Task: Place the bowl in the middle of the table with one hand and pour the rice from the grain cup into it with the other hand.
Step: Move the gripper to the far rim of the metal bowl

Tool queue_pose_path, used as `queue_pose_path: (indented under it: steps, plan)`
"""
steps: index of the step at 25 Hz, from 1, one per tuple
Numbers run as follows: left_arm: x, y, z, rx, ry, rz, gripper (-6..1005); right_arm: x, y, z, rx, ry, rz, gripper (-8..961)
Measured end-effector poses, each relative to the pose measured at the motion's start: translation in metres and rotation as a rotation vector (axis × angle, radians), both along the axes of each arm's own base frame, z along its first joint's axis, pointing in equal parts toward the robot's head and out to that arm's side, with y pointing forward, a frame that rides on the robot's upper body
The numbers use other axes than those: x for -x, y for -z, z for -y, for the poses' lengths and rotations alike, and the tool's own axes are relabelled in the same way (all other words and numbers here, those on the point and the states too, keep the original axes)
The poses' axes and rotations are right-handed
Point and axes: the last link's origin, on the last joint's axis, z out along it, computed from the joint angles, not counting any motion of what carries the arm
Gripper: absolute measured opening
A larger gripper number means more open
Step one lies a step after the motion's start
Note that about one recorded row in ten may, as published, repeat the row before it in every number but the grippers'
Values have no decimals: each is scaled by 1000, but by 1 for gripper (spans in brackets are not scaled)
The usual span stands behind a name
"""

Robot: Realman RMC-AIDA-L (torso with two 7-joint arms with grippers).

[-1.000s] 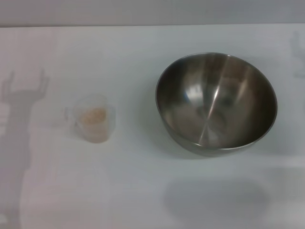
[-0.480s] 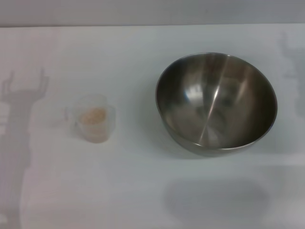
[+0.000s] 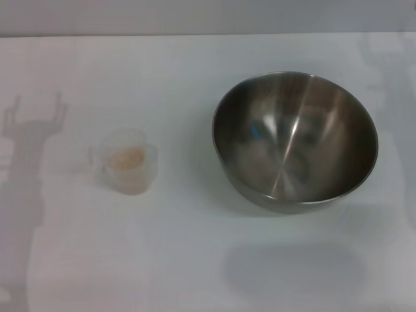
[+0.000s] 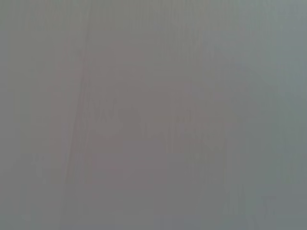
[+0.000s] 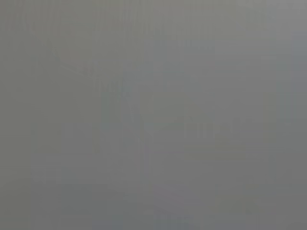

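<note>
- The big shiny metal bowl (image 3: 294, 140) sits upright on the white table (image 3: 195, 260), on the right.
- The small clear cup (image 3: 129, 161) stands left, well apart, holding rice (image 3: 126, 156).

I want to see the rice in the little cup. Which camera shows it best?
The head view. There the rice shows as a pale beige heap inside the clear grain cup, which stands upright on the table, left of the bowl. The left and right wrist views show only blank grey, no rice.

No arm, wrist or gripper is shown in the head view. Only a flat grey surface is given by each wrist view, so no pose or finger state can be told.
</note>
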Motion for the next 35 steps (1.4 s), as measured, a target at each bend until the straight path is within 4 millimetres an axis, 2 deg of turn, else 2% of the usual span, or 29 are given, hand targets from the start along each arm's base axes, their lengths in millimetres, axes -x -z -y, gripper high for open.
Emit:
queue_pose_path:
  steps: [1, 5, 7, 8, 16, 22, 27, 35]
  plan:
    - [0, 0, 0, 0, 0, 0, 778, 10, -3, -6, 64, 19, -8, 761]
    - [0, 0, 0, 1, 0, 0, 778, 25, -7, -14, 191, 67, -21, 757]
    - [0, 0, -1, 0, 0, -1, 778, 38, -11, -20, 353, 139, -43, 755]
    - [0, 0, -1, 0, 0, -1, 777, 38, -11, -20, 353, 139, -43, 754]
    - [1, -4, -2, -18, -10, 5, 776, 70, -31, -10, 799, 344, -35, 747]
    - [4, -9, -4, -43, -22, 13, 775, 69, -41, 3, 1078, 525, -24, 741]
    - [6, -13, -5, -54, -33, 4, 774, 55, -45, 2, 1181, 616, -52, 736]
    - [6, -14, -9, -57, -36, -7, 773, 38, -30, 0, 1278, 671, -44, 728]
